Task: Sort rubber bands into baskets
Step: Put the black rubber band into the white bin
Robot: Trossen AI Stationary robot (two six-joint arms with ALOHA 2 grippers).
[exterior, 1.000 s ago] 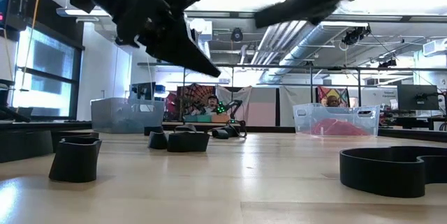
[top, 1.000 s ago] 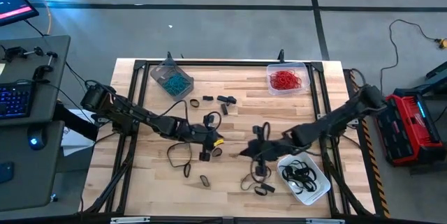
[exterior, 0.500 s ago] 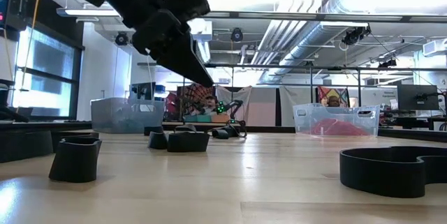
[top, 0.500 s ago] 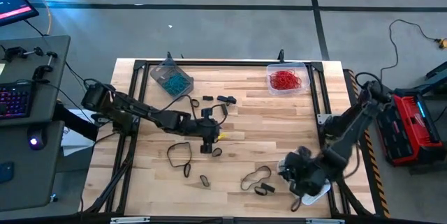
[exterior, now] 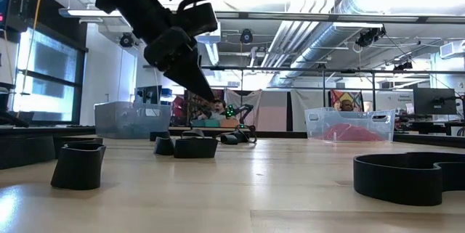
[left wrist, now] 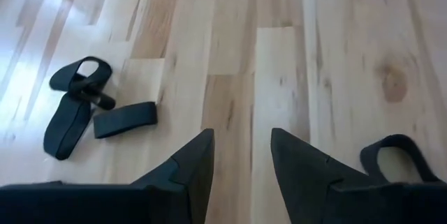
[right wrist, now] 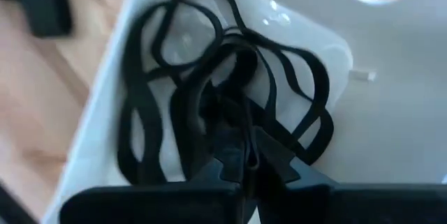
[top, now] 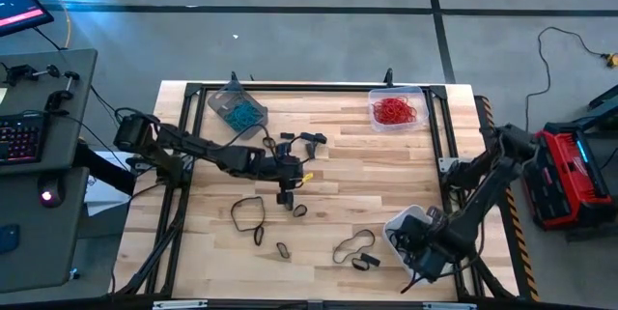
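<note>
Left fingers [left wrist: 237, 161] parted above table [left wrist: 293, 56]

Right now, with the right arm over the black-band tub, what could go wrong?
1. The right gripper is shut low among the black bands in the whitish basket; lifting may snag some and drag them out.
2. That basket sits near the table's front right corner; a nudge could push it off.
3. The left gripper is open over bare wood, so closing here grabs nothing.
</note>
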